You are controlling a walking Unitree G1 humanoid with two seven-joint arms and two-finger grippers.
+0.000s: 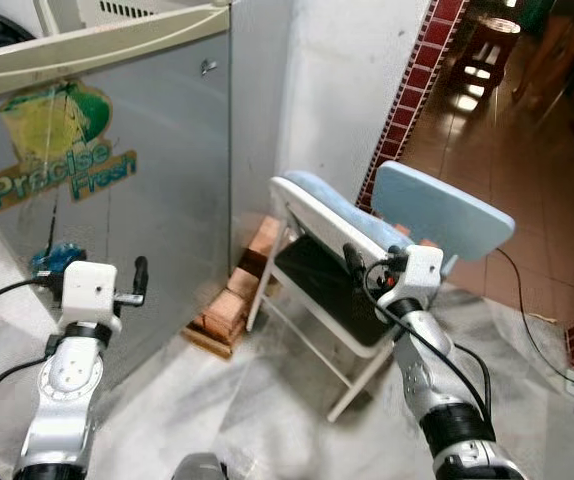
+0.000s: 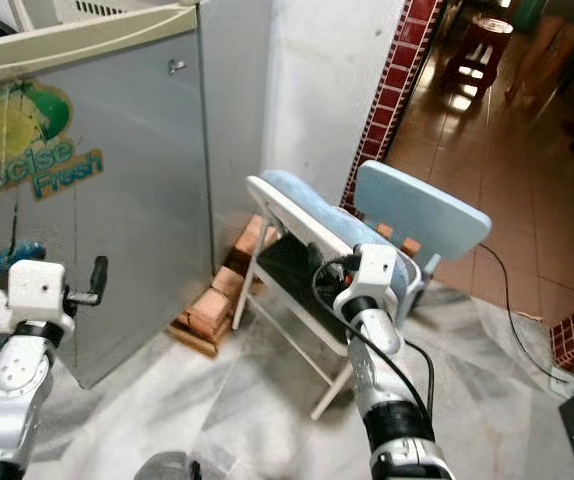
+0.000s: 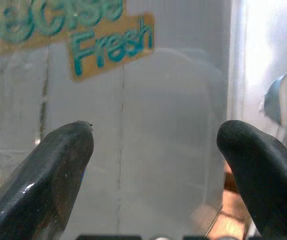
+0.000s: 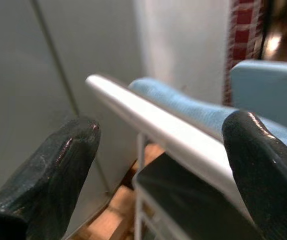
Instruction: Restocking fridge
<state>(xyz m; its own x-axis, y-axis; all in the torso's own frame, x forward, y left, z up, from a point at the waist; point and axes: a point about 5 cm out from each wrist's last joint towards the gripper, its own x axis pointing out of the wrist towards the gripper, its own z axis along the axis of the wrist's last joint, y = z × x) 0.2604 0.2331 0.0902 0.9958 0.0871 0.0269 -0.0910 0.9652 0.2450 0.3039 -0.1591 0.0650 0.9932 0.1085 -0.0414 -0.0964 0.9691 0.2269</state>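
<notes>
Fridge (image 1: 157,190): grey cabinet with "Precise Fresh" sticker (image 1: 62,150), standing at robot's front left, door closed, bricks beside it (image 1: 229,305) | left gripper (image 3: 153,165): facing fridge side panel, jaws apart, empty | right gripper (image 4: 158,170): jaws apart, empty, near folded white chair (image 1: 357,260) leaning beside fridge

Two silver arms, segmented metal with rounded joint housings and small dark screws. Each wrist carries a white boxy module; black cables loop from it along the forearm. Left gripper (image 1: 139,281) and right gripper (image 1: 355,262): two long black fingers (image 3: 48,175) each, glossy, rounded tips, faint scuffs. Black collar band on right forearm.
</notes>
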